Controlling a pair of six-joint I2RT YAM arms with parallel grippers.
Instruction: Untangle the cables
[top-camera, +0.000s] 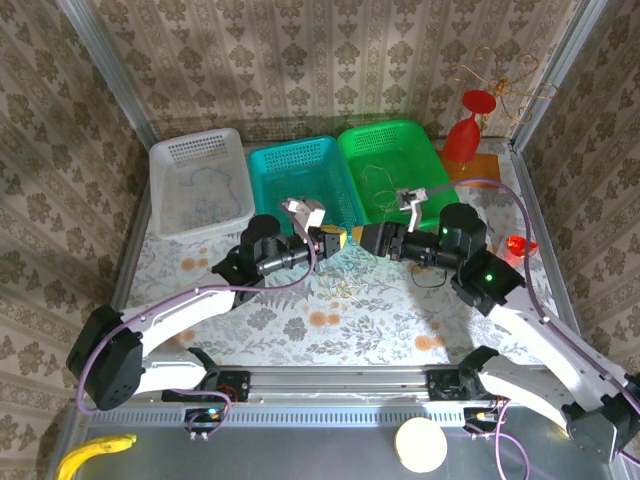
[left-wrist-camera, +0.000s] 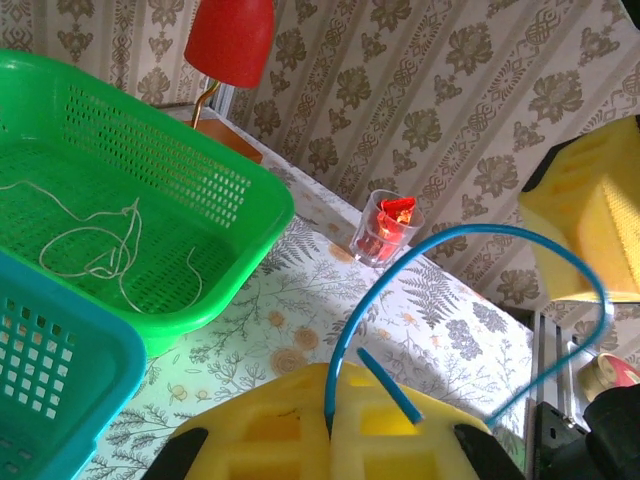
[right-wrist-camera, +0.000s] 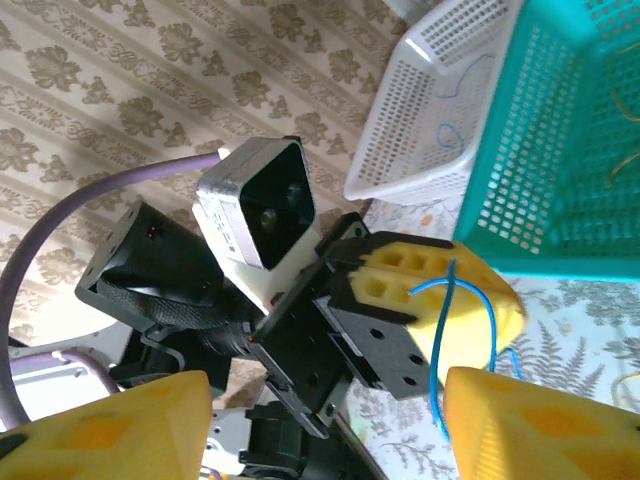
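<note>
My left gripper (top-camera: 335, 240) hangs above the table's middle, its yellow pads (left-wrist-camera: 300, 420) shut on a thin blue cable (left-wrist-camera: 480, 232). The cable loops up out of the pads and drops away to the right, with a short free end beside the pinch. My right gripper (top-camera: 368, 240) faces the left one at close range and is open, its fingers (right-wrist-camera: 540, 420) wide apart. In the right wrist view the left gripper (right-wrist-camera: 440, 290) holds the blue cable (right-wrist-camera: 437, 350), which runs close to my right-hand finger. A loose tangle of thin cables (top-camera: 345, 285) lies on the table below both grippers.
Three baskets stand at the back: white (top-camera: 195, 148), teal (top-camera: 290, 150) and green (top-camera: 385, 130), the green one holding a cream cable (left-wrist-camera: 100, 250). A clear cup (top-camera: 518, 245) of red-wrapped things and a red vase (top-camera: 468, 135) stand at the right. A black cable (top-camera: 430, 280) lies under the right arm.
</note>
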